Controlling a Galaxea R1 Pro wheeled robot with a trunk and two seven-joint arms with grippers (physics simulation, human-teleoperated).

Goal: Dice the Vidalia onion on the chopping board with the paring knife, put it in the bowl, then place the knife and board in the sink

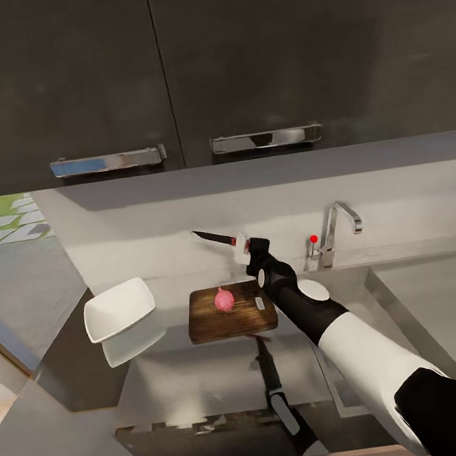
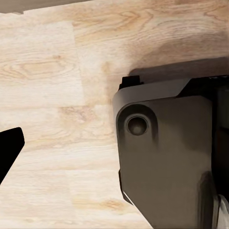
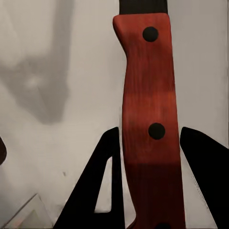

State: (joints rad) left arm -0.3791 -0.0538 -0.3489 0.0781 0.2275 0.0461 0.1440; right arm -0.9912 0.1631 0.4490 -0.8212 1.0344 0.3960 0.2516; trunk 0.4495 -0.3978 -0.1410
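Red-handled paring knife [image 3: 149,119], right fingers [image 3: 102,191] clamping

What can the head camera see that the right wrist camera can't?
Head view alone: the pink onion resting on the chopping board, the white bowl left of it, the tap and the sink to the right, with dark cabinets above. Right wrist view alone: two dark rivets up close on the red handle, between the fingers. Both share the paring knife, held by the right gripper.
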